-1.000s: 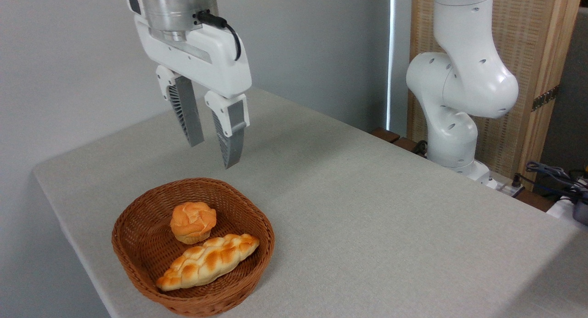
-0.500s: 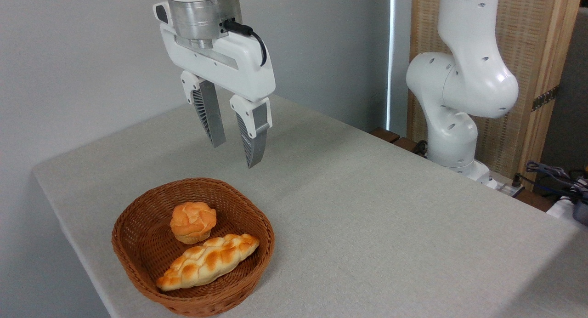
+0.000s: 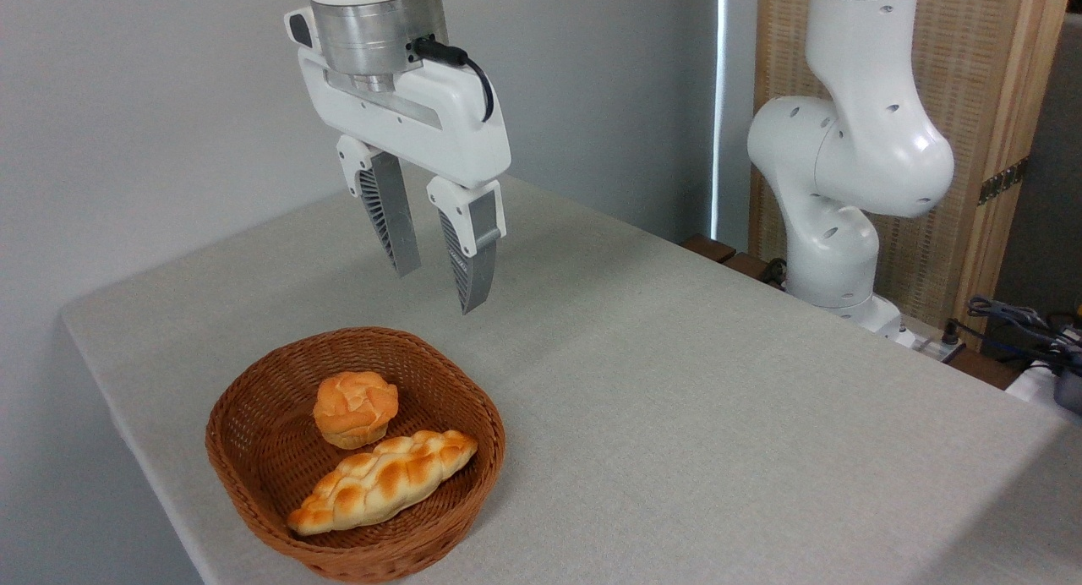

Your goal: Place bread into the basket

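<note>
Camera view: bread point(image 3: 383, 482) lies inside basket point(image 3: 473, 403), hand point(image 3: 438, 291) empty with fingers wide open above; you should retreat clear of the rim.

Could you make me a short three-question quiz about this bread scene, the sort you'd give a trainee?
1. True or false: the braided bread lies inside the basket.
2. What sits beside the bread in the basket?
A. a small round bun
B. a spoon
C. nothing
3. Fill in: the gripper hangs above the table with its fingers ____ and nothing between them.

Key
1. True: it rests on the basket floor, its ends near the rim.
2. A: the round orange bun sits just behind the bread, seemingly touching it.
3. Open: there is a clear gap between the fingertips.
</note>
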